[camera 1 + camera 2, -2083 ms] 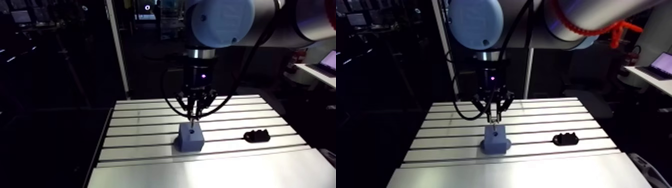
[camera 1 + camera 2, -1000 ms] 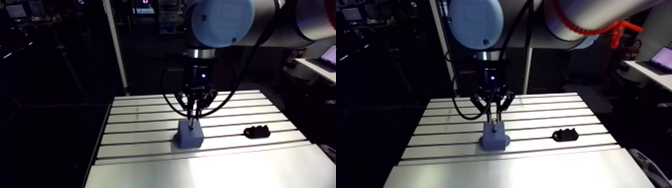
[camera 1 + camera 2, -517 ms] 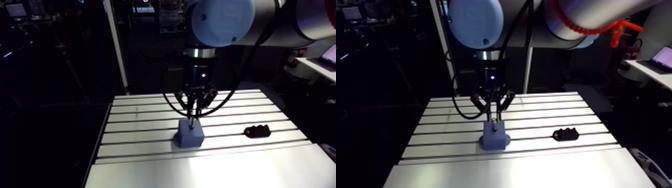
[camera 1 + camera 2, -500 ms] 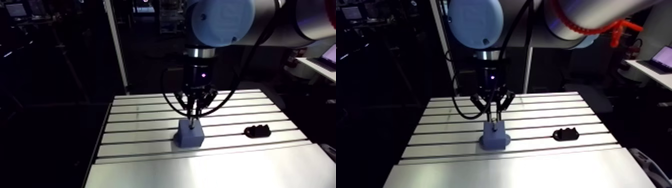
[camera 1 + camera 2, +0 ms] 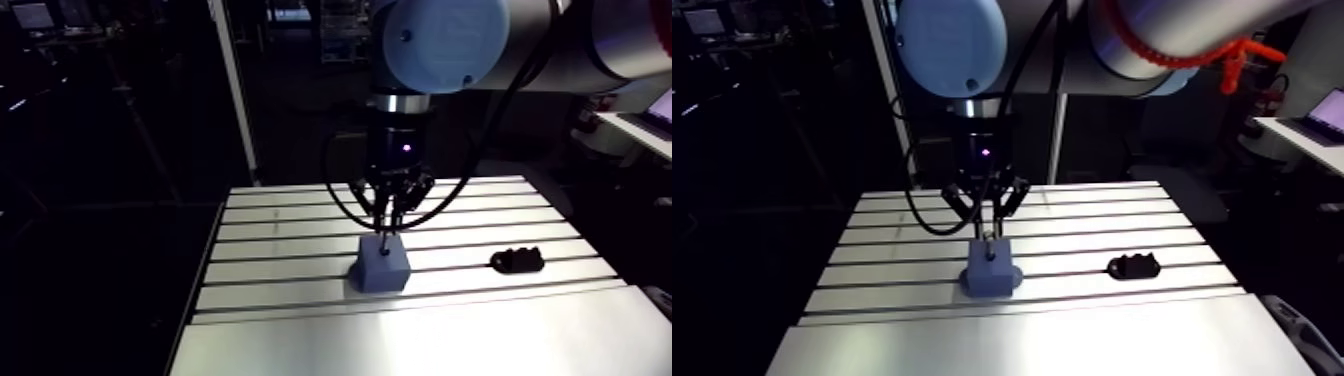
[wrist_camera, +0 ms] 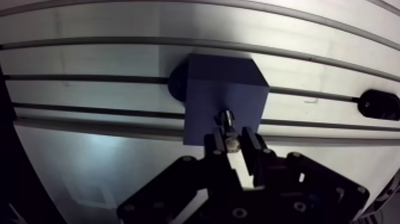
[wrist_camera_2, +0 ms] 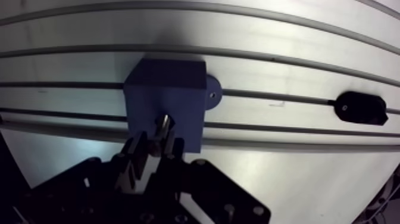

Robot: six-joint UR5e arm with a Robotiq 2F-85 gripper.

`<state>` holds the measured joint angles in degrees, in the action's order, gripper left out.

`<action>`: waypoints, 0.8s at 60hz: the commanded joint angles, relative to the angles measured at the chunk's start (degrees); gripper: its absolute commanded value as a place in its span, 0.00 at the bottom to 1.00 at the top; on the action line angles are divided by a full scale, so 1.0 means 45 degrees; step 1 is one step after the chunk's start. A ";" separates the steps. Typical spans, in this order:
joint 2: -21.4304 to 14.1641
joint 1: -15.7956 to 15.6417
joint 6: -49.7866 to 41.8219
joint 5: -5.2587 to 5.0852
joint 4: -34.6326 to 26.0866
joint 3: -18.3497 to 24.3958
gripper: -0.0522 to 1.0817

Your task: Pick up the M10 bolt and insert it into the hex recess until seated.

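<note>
- The gripper [image 6: 230, 143] hangs straight down from the arm [image 5: 402, 150] over the middle of the slotted table [image 5: 270, 262].
- Its two fingers [image 6: 250, 145] are drawn close and pinch the bolt [image 6: 226, 126] between their tips. Only the bolt's width keeps them apart.
- The bolt stands upright in that pinch. Its bright upper part is caught between the finger pads and its darker lower end points down past them.
- Right under the bolt is a blue block [image 6: 205, 101], which rests flat on the table.
- The bolt's lower end meets the block's top face near its middle, at the hole there.
- From the wrist view it is hard to say whether the end has gone a little way into the block or only touches the surface. Most of the bolt's length is clearly above the block.
- In the arm view the fingertips sit just above the block's top and do not touch it.
- The block has a small rounded tab [image 7: 213, 89] at its foot on each of two opposite sides. The tabs lie flat on the table, over one of the grooves.
- A small black part [image 7: 357, 108] lies on the table well apart from the block, off on one tab's side. The groove that runs out from that tab reaches it.
- The black part is clear of the gripper and touches nothing but the table.
</note>
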<state>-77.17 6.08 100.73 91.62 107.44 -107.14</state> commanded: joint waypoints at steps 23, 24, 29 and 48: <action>-0.0026 -0.0023 0.0007 -0.0019 -0.0076 -0.0030 0.80; -0.0027 -0.0023 0.0007 -0.0019 -0.0093 -0.0030 0.80; -0.0046 -0.0023 0.0007 -0.0017 -0.0115 -0.0030 0.80; -0.0066 -0.0023 0.0007 0.0020 -0.0096 -0.0086 0.80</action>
<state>-77.45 5.98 100.76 91.65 106.98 -107.41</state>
